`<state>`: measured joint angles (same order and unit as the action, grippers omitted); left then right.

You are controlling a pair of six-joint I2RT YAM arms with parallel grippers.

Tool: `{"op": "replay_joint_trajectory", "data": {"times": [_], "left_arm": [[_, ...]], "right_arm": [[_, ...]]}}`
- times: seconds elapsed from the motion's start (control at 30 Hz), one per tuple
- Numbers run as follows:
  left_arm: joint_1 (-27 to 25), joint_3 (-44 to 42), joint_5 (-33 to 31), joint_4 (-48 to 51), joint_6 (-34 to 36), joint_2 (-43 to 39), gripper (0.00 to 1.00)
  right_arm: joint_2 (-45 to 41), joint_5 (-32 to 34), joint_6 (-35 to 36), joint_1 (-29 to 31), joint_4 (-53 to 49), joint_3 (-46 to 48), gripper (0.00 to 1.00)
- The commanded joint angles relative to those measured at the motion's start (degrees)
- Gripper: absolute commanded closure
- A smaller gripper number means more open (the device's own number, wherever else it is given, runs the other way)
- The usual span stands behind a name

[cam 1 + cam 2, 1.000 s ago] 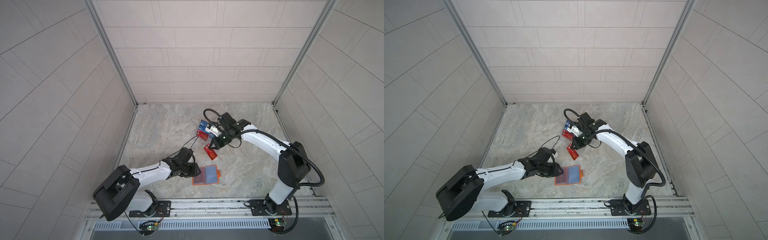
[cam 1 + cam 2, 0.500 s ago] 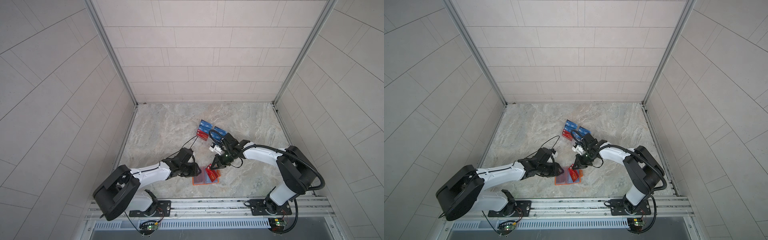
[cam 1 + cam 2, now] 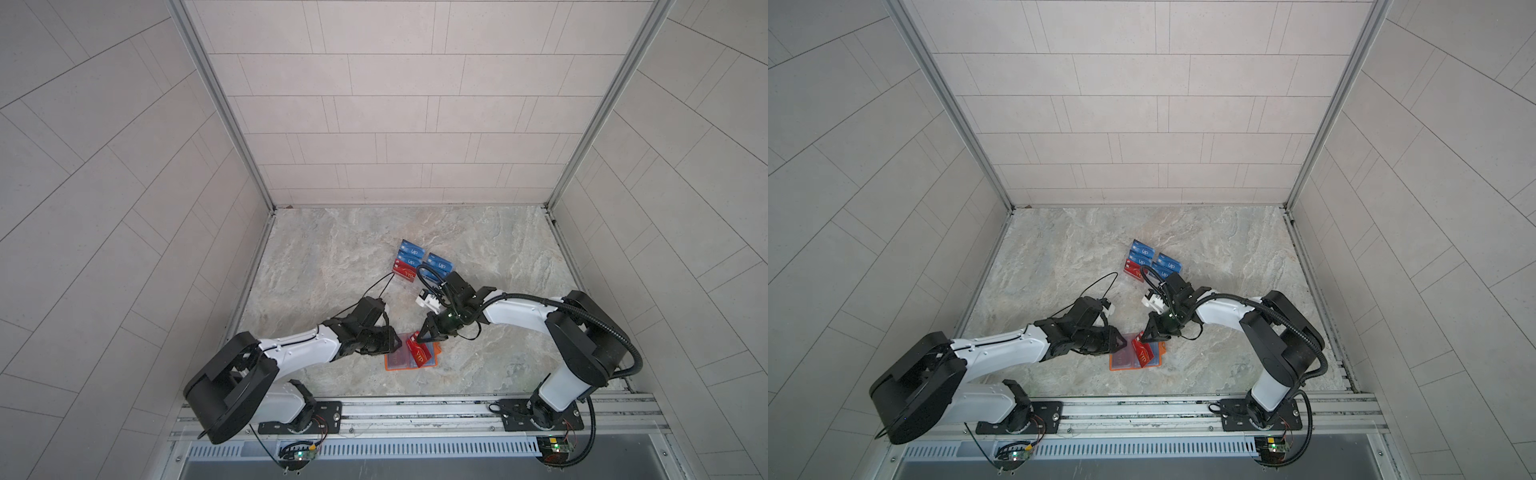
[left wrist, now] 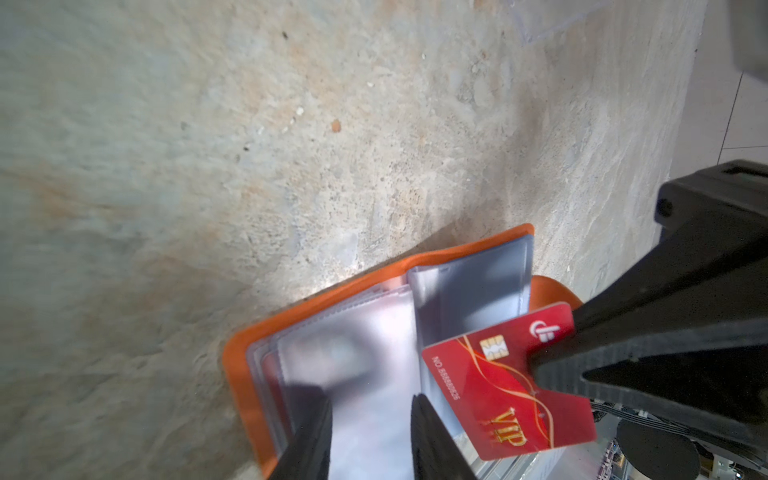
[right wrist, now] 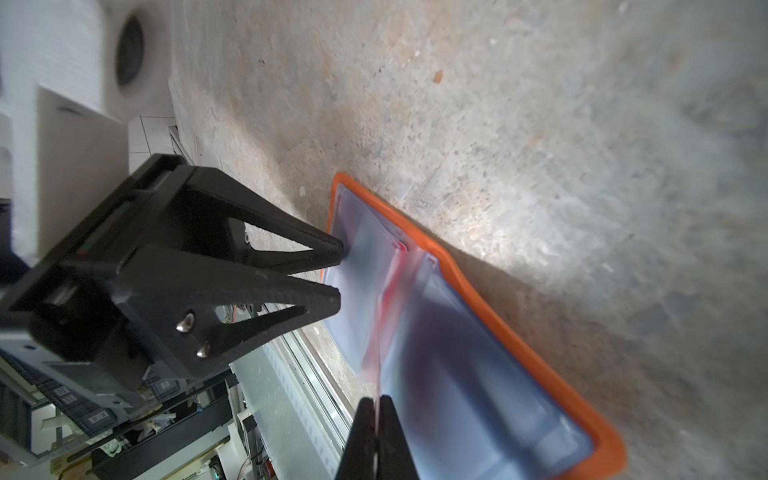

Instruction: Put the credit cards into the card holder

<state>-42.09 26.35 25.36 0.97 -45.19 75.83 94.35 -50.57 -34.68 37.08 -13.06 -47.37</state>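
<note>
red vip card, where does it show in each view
In a top view: thin red plastic card with gold VIP lettering, below centre, overlapping the open bright orange book-style card holder.
In a top view: same, below centre.
Left wrist: face-on, against the holder's clear sleeves.
Right wrist: edge-on, a thin line in the right gripper.
Shared landmark: the holder's orange rim.

Orange card holder (image 4: 237, 382); red card (image 4: 469, 374), gold lettering; blue cards (image 3: 411, 251).

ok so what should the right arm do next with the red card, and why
Probably ease the red card down until its free edge enters a clear sleeve. The right gripper is shut on the card over the open card holder, no part looks pocketed yet, and the left gripper, jaws apart, rests at the sleeves.
</note>
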Motion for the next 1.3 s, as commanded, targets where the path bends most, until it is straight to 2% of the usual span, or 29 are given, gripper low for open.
{"op": "replay_joint_trajectory", "data": {"times": [0.0,0.83,1.27], "left_arm": [[-0.2,-1.5,-1.5,3.6,0.2,-1.2,0.63],[-0.1,-1.7,-1.6,4.6,0.5,-1.2,0.62],[-0.2,-2.3,-1.7,4.9,0.4,-1.7,0.62]], "right_arm": [[1.2,-0.5,-0.6,0.4,0.9,0.4,1.00],[3.5,-1.0,-0.9,1.5,2.9,0.5,1.00],[3.5,-1.2,-3.4,1.6,8.3,1.8,1.00]]}}
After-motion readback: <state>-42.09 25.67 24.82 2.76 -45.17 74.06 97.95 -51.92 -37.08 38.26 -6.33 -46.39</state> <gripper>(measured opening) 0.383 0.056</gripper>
